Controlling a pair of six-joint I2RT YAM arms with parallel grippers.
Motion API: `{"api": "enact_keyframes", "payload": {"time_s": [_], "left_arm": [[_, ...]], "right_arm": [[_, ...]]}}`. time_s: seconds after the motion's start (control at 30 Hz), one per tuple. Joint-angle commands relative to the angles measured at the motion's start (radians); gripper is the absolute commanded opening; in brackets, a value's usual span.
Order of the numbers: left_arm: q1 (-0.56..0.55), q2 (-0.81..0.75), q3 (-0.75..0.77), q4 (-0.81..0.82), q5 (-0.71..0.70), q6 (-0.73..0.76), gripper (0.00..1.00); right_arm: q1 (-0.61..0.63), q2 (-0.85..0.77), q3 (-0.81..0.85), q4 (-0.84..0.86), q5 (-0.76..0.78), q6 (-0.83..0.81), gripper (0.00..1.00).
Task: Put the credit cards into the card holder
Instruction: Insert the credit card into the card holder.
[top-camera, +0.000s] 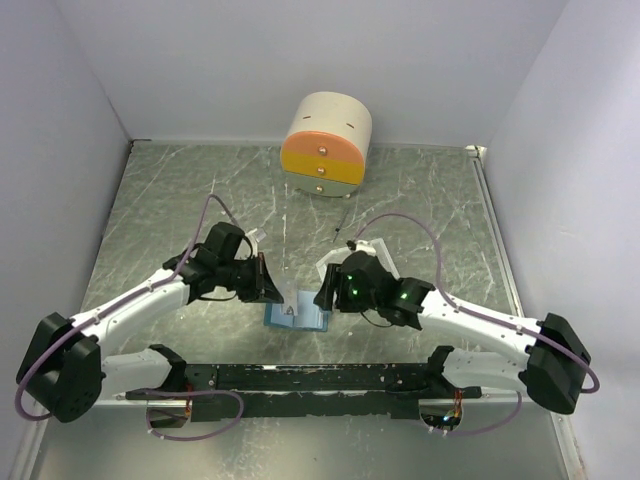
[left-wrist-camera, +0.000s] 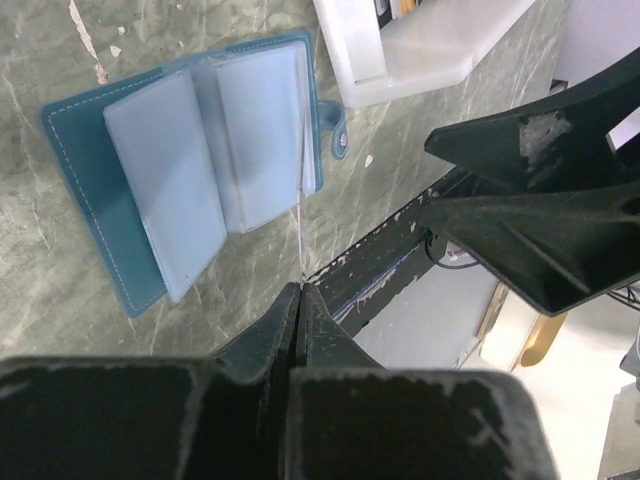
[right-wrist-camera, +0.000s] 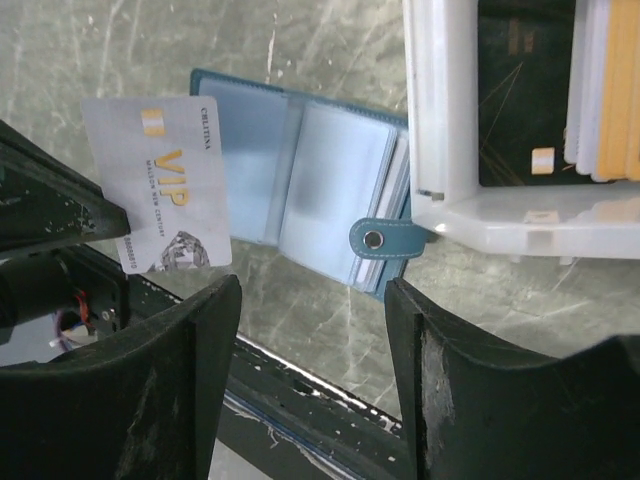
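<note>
The light-blue card holder (left-wrist-camera: 190, 180) lies open on the table, its slots up and its darker tab (right-wrist-camera: 385, 238) toward the tray. My left gripper (left-wrist-camera: 299, 288) is shut on a whitish credit card marked VIP (right-wrist-camera: 160, 185), held upright above the holder's left half; in the left wrist view the card shows edge-on (left-wrist-camera: 300, 220). My right gripper (right-wrist-camera: 312, 300) hangs open beside the holder (top-camera: 297, 318) with nothing between its fingers. More credit cards stand in the white tray: a dark one (right-wrist-camera: 515, 90) and orange and whitish ones (right-wrist-camera: 608, 90).
The shallow white tray (right-wrist-camera: 500, 215) sits right of the holder, partly under the right arm. A round cream drawer box (top-camera: 326, 143) with orange and yellow fronts stands at the back. The black base rail (top-camera: 310, 378) runs along the near edge. Walls enclose the table.
</note>
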Motion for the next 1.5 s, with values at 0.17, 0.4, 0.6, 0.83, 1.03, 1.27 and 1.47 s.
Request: {"api": "enact_keyframes", "payload": {"time_s": [0.17, 0.4, 0.6, 0.83, 1.03, 1.27, 1.47], "left_arm": [[0.040, 0.112, -0.047, 0.083, 0.145, 0.066, 0.07], [0.041, 0.191, -0.081, 0.161, 0.159, 0.071, 0.07], [0.043, 0.230, -0.090, 0.196, 0.153, 0.074, 0.07], [0.043, 0.254, -0.084, 0.181, 0.115, 0.088, 0.07], [0.043, 0.282, -0.085, 0.187, 0.086, 0.096, 0.07], [0.043, 0.313, -0.066, 0.188, 0.068, 0.116, 0.07], [0.043, 0.320, -0.054, 0.170, 0.046, 0.126, 0.07]], "right_arm": [[0.098, 0.064, -0.006, -0.023, 0.143, 0.114, 0.58], [0.104, 0.122, -0.023, 0.003, 0.197, 0.128, 0.58], [0.105, 0.158, -0.048, 0.056, 0.219, 0.113, 0.51], [0.105, 0.202, -0.057, 0.112, 0.201, 0.094, 0.47], [0.106, 0.230, -0.056, 0.121, 0.216, 0.085, 0.49], [0.105, 0.253, -0.066, 0.112, 0.261, 0.080, 0.40], [0.105, 0.249, -0.057, 0.090, 0.289, 0.070, 0.33]]}}
